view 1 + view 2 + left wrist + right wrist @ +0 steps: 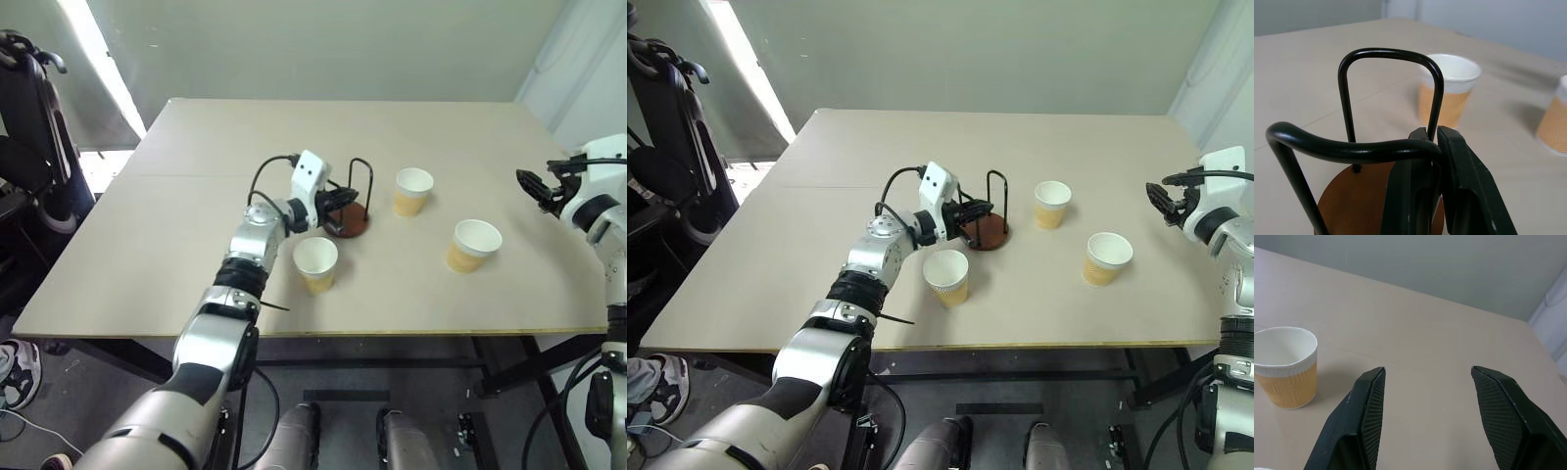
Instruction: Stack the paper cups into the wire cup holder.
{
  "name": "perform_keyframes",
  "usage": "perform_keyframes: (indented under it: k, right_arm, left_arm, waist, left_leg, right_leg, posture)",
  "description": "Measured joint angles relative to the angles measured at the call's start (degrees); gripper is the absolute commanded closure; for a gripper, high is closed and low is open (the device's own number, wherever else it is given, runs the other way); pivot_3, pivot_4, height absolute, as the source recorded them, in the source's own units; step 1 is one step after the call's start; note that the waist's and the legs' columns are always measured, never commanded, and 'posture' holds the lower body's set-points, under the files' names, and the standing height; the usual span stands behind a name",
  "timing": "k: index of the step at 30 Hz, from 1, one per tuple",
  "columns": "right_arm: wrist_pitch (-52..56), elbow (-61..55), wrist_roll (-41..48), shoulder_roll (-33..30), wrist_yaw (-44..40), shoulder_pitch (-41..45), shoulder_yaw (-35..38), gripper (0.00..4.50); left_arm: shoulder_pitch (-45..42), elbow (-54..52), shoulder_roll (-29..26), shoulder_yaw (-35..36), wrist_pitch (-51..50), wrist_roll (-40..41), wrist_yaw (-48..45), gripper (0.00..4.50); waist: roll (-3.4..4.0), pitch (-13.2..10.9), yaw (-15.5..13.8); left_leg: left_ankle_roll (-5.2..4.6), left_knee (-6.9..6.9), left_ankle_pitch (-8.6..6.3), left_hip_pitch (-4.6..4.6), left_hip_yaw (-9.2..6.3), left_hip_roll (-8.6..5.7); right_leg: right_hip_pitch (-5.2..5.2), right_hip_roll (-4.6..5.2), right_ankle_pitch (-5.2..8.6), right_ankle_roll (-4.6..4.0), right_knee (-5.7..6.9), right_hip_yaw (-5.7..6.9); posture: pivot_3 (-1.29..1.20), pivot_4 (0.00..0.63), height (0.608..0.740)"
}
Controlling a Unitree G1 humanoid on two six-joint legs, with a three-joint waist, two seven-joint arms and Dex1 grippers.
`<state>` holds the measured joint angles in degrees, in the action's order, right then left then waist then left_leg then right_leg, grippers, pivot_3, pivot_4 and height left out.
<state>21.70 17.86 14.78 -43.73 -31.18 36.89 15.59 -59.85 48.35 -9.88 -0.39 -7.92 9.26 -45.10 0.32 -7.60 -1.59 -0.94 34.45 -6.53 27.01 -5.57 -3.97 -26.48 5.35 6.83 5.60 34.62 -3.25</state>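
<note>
Left wrist view shows the wire cup holder very near, and the left pincer has its two black fingers pressed together on one of the thin black wire loops, just under the bend at its top; I think it holds the wire so that the light holder can be steadied or pulled to a better place before any cup goes in. In the head views the holder stands upright on its reddish-brown disc, near the middle of the bench, and it has no cup inside yet. All three paper cups stand upright with the mouth up and apart from each other: one cup is just beside the left arm, on the near side of the holder, a second cup is near the holder on its right side, and a third cup is farther right, toward the near edge. The right pincer hangs over the right edge of the bench with its fingers spread apart and nothing between them; in its own wrist view a cup stands ahead, so probably it waits to take a cup while the left one keeps the holder.
</note>
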Motion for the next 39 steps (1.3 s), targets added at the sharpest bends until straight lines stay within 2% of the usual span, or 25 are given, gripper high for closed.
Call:
perform_keyframes:
  k: [10,20,26,29,39]
  right_arm:
    - [0.9,-1.0,0.7,0.0,0.5,-1.4,1.4,1.71]
    - [1.4,-2.3,1.2,0.0,0.8,-1.6,1.7,1.71]
    - [1.9,-2.7,1.4,-2.1,-0.4,-2.8,2.2,1.71]
    - [2.5,-3.2,2.5,-4.7,-3.8,-3.8,2.6,1.71]
    - [10.2,-10.8,12.5,-15.8,-23.3,-9.1,5.1,1.71]
  left_arm:
    - [-4.0,0.0,-0.1,-1.7,0.6,-1.0,-3.2,4.47]
    - [-1.4,-7.2,4.0,-8.1,-3.5,-0.8,-12.6,4.47]
    - [0.3,-10.4,4.3,-9.7,-6.5,-0.5,-14.7,4.47]
    - [0.4,-11.6,4.2,-9.7,-7.5,-0.2,-14.9,4.47]
    - [1.9,-14.2,3.4,-9.9,-10.8,0.5,-17.1,4.47]
  waist:
    - [0.0,0.0,0.0]
    - [0.0,0.0,-0.2]
    - [0.0,0.0,-0.2]
    - [0.01,0.0,-0.3]
    - [0.02,0.0,-0.3]
  left_leg:
    - [0.0,0.0,0.0,0.0,0.01,0.0]
    - [-0.08,0.26,-0.09,0.15,0.01,0.0]
    - [-0.1,0.33,-0.07,0.16,0.02,0.0]
    - [-0.11,0.39,-0.07,0.14,0.02,0.0]
    - [-0.09,0.4,-0.1,0.15,0.01,0.0]
  right_leg:
    - [0.0,0.0,0.12,0.2,0.0,-0.02]
    - [0.01,0.02,0.09,0.28,-0.04,-0.02]
    - [0.02,0.03,0.07,0.43,-0.04,-0.03]
    - [0.11,0.03,0.08,0.46,-0.04,-0.03]
    - [0.17,0.0,0.16,0.55,-0.17,-0.06]
  posture:
    - [0.0,0.15,0.74]
    - [0.0,0.15,0.74]
    - [0.0,0.15,0.74]
    - [0.0,0.15,0.74]
    - [0.0,0.15,0.74]
